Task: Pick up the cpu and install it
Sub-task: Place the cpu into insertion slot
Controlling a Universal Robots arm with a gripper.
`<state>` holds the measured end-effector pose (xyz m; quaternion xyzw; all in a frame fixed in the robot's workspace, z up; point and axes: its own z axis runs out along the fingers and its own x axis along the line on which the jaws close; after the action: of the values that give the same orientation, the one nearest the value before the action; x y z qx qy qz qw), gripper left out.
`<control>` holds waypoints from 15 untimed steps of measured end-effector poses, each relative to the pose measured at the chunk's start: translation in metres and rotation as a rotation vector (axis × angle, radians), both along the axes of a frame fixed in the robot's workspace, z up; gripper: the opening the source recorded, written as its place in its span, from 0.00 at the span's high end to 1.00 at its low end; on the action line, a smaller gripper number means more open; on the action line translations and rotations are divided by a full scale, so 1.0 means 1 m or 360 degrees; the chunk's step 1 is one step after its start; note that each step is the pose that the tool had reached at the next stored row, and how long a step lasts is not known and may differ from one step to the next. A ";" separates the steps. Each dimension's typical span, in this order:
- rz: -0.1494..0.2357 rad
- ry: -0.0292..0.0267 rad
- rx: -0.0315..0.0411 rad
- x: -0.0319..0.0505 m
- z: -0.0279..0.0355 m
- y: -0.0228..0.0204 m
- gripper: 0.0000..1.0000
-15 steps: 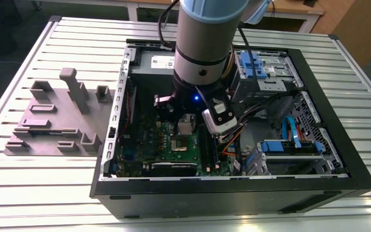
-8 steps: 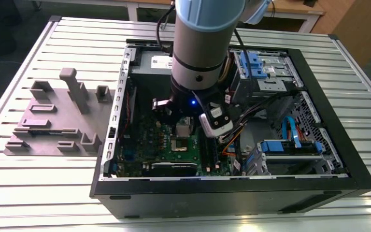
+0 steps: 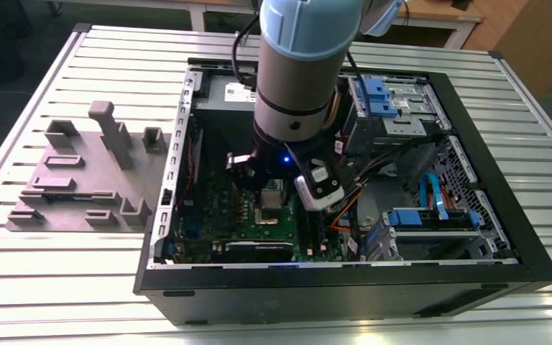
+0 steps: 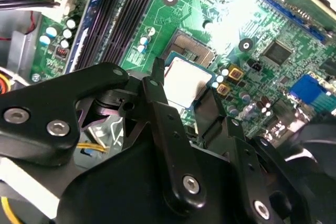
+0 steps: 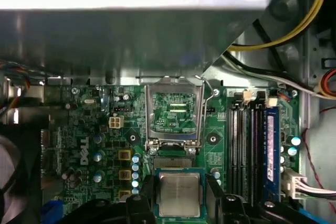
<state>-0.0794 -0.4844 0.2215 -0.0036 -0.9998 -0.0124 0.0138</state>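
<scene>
The cpu (image 5: 179,195), a small square chip with a silvery top and a blue-green rim, sits between my gripper's (image 5: 179,183) black fingers (image 5: 148,188), which are shut on its two sides. It hangs just over the green motherboard (image 5: 94,129), beside the open socket (image 4: 191,51). The hinged silver frame (image 5: 173,111) stands raised beyond the socket. In the second wrist view the cpu (image 4: 186,80) shows between the fingers (image 4: 157,85), partly overlapping the socket's edge. In the exterior view the gripper (image 3: 272,190) reaches down into the open computer case (image 3: 506,244).
Dark memory slots (image 5: 244,150) run beside the socket. A grey metal box (image 3: 223,93) and drive cages with blue tabs (image 3: 387,97) line the case's far side. Orange and blue cables (image 3: 430,194) lie at the exterior view's right. A grey fixture plate (image 3: 84,172) lies outside the case.
</scene>
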 end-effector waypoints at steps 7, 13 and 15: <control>0.0021 0.00015 0.0000 -0.0009 -0.0122 -0.0031 0.53; 0.0021 0.00015 0.0000 -0.0038 -0.0213 -0.0031 0.53; 0.0021 0.00015 0.0000 -0.0038 -0.0225 -0.0031 0.53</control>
<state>-0.0833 -0.4875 0.1990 0.0029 -0.9998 -0.0123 0.0143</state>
